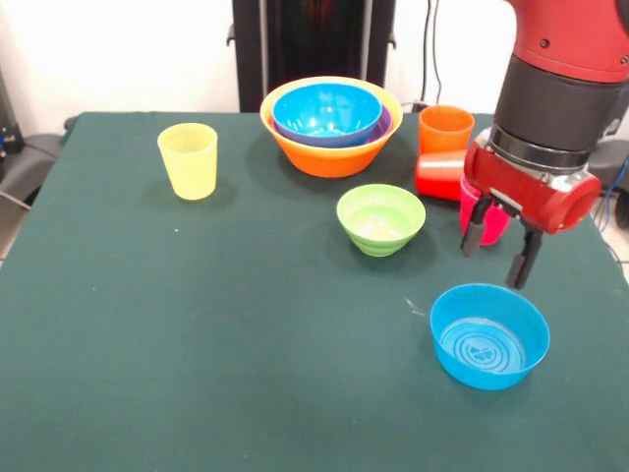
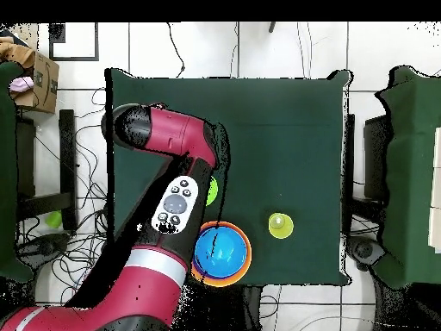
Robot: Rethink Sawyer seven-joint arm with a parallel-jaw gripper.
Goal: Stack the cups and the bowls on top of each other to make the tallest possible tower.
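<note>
On the front camera I've got the gripper [image 1: 499, 252] hanging low over the green surface [image 1: 197, 334], jaws spread apart with nothing between them. Just below and camera-ward of the jaws sits a lone blue bowl [image 1: 489, 336], upright, not touched. Right behind the jaws is the magenta-pink cup [image 1: 494, 224], partly hidden by them; can't tell if it's upright. Next to that, farther back, a red cup [image 1: 439, 175] lies on its side, and an orange cup [image 1: 445, 129] stands upright just behind it. Picture-left of the jaws, near, is the small light green bowl [image 1: 380, 218], upright and on its own. Well beyond that, toward the far edge, is the nested stack: large yellow-orange bowl [image 1: 329, 149] at the bottom, a sliver of purple bowl [image 1: 380, 126] rim inside it, second blue bowl [image 1: 326, 113] on top. Well apart from the jaws, far picture-left, the yellow cup [image 1: 188, 160] stands upright alone.

Switching to overhead: the arm [image 2: 172, 172] covers much of the left side and I can't see the jaws from here. Beside the arm I pick out the nested stack with the blue bowl on top [image 2: 221, 250], a sliver of the green bowl [image 2: 212, 191] peeking out from behind the arm, and the yellow cup [image 2: 280, 226] clear of everything.
</note>
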